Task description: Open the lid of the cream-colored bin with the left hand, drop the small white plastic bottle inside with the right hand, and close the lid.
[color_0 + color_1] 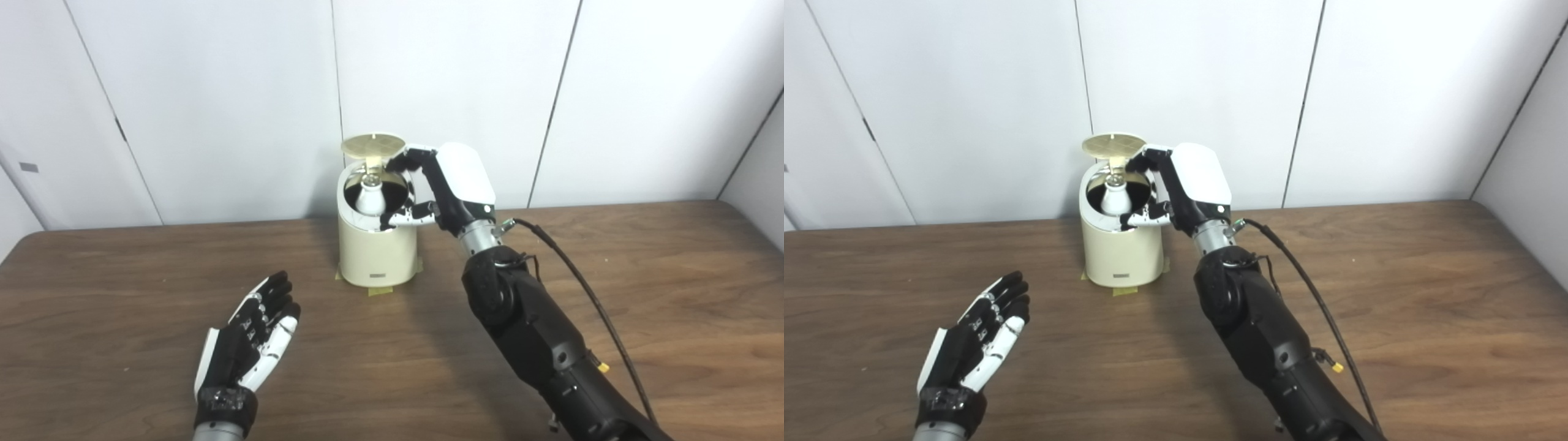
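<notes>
My right robot hand (450, 187) reaches over the rim of the cream bin (376, 248), fingers curled, holding nothing. The small white bottle (371, 197) sits inside the bin's mouth — just left of those fingers. The lid (373, 146) stands tipped up. My left robot hand (248, 334) rests open, palm facing inward, over the bench (122, 294) — well apart from the bin.

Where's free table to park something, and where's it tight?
Free: the table right of the right arm, and the left strip between the left hand and the bin. Tight: the bin mouth, where the right hand sits by the bottle.
</notes>
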{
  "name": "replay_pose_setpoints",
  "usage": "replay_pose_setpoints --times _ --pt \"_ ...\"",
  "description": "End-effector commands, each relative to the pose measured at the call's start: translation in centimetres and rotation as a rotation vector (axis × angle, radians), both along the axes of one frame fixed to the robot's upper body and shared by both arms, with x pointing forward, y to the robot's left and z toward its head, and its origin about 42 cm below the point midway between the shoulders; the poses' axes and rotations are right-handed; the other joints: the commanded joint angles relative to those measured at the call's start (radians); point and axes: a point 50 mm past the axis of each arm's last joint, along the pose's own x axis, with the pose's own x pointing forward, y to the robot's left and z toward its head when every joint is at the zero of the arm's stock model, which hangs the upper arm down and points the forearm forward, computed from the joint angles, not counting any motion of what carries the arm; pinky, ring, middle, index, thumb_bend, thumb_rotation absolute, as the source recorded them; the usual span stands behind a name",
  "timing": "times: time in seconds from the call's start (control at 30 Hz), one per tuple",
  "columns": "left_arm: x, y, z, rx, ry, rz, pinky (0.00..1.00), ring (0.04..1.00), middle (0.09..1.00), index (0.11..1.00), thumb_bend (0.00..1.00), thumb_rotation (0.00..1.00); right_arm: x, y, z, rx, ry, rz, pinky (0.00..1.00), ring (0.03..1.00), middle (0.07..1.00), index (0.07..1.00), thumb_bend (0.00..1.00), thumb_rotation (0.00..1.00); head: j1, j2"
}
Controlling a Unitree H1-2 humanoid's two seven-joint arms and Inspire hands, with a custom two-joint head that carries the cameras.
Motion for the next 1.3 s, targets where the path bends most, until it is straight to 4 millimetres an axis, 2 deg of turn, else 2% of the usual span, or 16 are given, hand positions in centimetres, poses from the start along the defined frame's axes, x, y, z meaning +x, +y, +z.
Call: replay_pose_setpoints --times 0.0,0.3,0.43,0.57,0.7,0.83,0.93,1.0,1.07,1.1,1.13,1.27 --pt "-0.6 -0.5 0.6 -0.034 -0.035 0.008 0.85 0.882 0.876 0.894 0.49 0.43 0.1 -0.4 2.9 0.056 -0.108 0.018 0.48 0.500 0.484 0.484 0.54 0.00 -0.001 -0.001" --pt "-0.3 -0.1 0.4 -0.031 -0.034 -0.001 0.85 0.883 0.880 0.899 0.49 0.43 -1.0 -2.2 3.2 0.108 -0.160 -0.009 0.49 0.512 0.494 0.474 0.53 0.00 -0.006 -0.007" --pt "-0.1 0.1 0.4 -0.026 -0.033 -0.004 0.85 0.885 0.880 0.901 0.49 0.43 -1.5 -3.4 3.1 0.132 -0.177 -0.031 0.51 0.484 0.489 0.477 0.53 0.00 -0.008 -0.008" --pt "0.1 0.4 0.2 -0.019 -0.030 -0.006 0.85 0.887 0.879 0.901 0.49 0.43 -2.5 -4.8 2.9 0.159 -0.188 -0.068 0.45 0.457 0.466 0.489 0.53 0.00 -0.015 -0.012" --pt "0.4 0.8 0.1 -0.014 -0.024 0.006 0.87 0.890 0.884 0.895 0.52 0.44 -3.6 -6.2 2.7 0.303 -0.109 -0.086 0.41 0.449 0.461 0.490 0.53 0.00 -0.021 -0.016" --pt "0.9 1.3 0.2 -0.020 -0.010 0.026 0.90 0.897 0.882 0.886 0.51 0.50 -5.0 -7.8 2.1 0.447 0.036 -0.099 0.35 0.438 0.448 0.502 0.53 0.00 -0.021 -0.018" --pt "1.7 1.5 0.1 -0.065 -0.002 0.043 0.89 0.878 0.877 0.880 0.48 0.48 -6.0 -9.0 1.6 0.503 0.120 -0.094 0.31 0.408 0.434 0.517 0.52 0.01 -0.017 -0.021" --pt "2.4 1.7 0.2 -0.091 0.009 0.052 0.89 0.875 0.877 0.874 0.47 0.48 -6.7 -9.7 1.2 0.530 0.174 -0.078 0.36 0.467 0.456 0.512 0.52 0.01 -0.014 -0.021" --pt "3.2 1.8 0.6 -0.099 0.015 0.053 0.90 0.885 0.886 0.874 0.45 0.48 -7.7 -10.5 0.7 0.564 0.233 -0.046 0.46 0.554 0.581 0.500 0.51 0.14 -0.010 -0.023" --pt "3.6 1.9 0.8 -0.099 0.015 0.049 0.90 0.886 0.890 0.874 0.45 0.48 -8.3 -10.7 0.3 0.583 0.259 -0.024 0.52 0.600 0.625 0.597 0.57 0.34 -0.008 -0.023" --pt "4.0 1.9 1.1 -0.096 0.016 0.041 0.90 0.890 0.895 0.876 0.45 0.48 -9.0 -11.1 -0.1 0.593 0.280 -0.005 0.56 0.641 0.666 0.671 0.61 0.50 -0.007 -0.024" --pt "5.5 1.9 2.3 -0.086 0.015 0.011 0.92 0.911 0.915 0.898 0.44 0.54 -11.4 -11.9 -2.2 0.572 0.355 0.042 0.68 0.766 0.793 0.799 0.64 0.80 0.004 -0.022"
